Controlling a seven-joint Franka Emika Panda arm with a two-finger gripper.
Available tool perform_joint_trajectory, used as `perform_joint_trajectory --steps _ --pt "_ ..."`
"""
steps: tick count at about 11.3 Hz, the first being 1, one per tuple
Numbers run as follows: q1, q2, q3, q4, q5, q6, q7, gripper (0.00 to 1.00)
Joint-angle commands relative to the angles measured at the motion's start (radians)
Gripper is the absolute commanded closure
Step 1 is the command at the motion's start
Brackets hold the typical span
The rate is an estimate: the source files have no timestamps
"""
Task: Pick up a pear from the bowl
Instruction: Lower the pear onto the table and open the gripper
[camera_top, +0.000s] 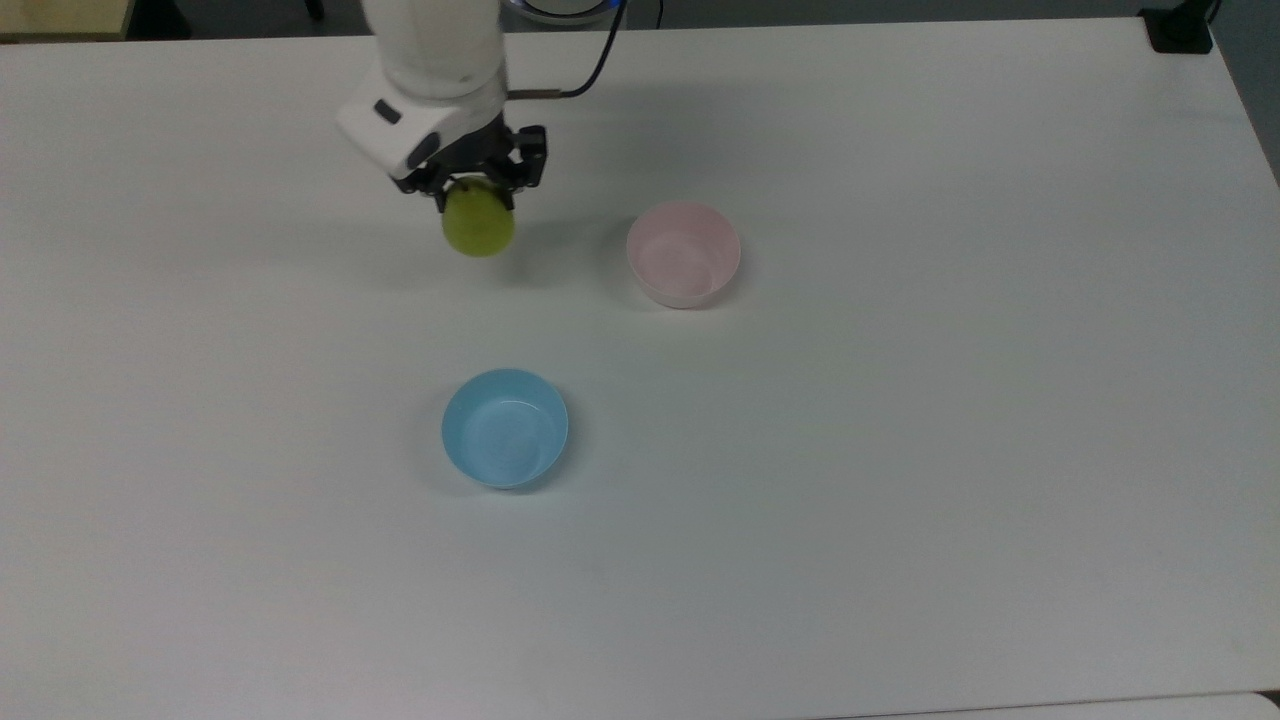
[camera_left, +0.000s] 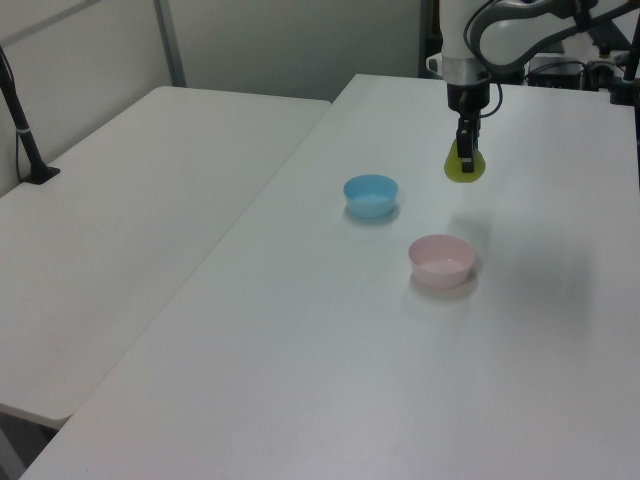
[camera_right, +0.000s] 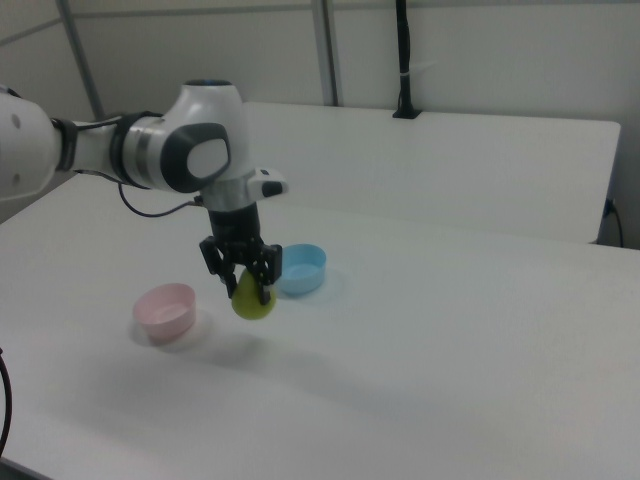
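Observation:
A yellow-green pear hangs in the air above the white table, and my gripper is shut on its upper part. The pale pink bowl stands with nothing inside it. In the top view the pear and gripper are well to the left of the pink bowl. In the right view the pear hangs between the pink bowl and the blue one.
A light blue bowl sits on the table, nearer the top view's bottom. A second white table adjoins. A black post stands on that table's edge.

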Motion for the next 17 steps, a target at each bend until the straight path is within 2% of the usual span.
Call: perform_joint_trajectory --steps 1,4,5,6,7,9,10,12,15,17 --pt "-0.059 0.075 0.005 -0.003 -0.031 0.048 -0.017 0.58" --pt "-0.084 0.122 0.005 -0.003 -0.039 0.093 -0.017 0.52" --pt "-0.084 0.131 0.005 -0.003 -0.04 0.093 -0.017 0.45" --pt "-0.084 0.14 0.005 -0.003 -0.04 0.093 -0.017 0.36" --pt "-0.084 0.14 0.004 -0.003 -0.042 0.093 -0.017 0.18" --pt "-0.09 0.136 0.005 -0.002 -0.05 0.09 -0.017 0.03" --pt "-0.09 0.125 0.004 0.0 -0.053 0.084 -0.017 0.0" --pt "-0.087 0.081 0.005 0.003 -0.051 0.068 -0.003 0.0" --pt "-0.073 0.008 0.016 0.052 -0.05 -0.048 0.022 0.0" --pt "-0.011 -0.033 0.017 0.112 -0.047 -0.14 0.097 0.0"
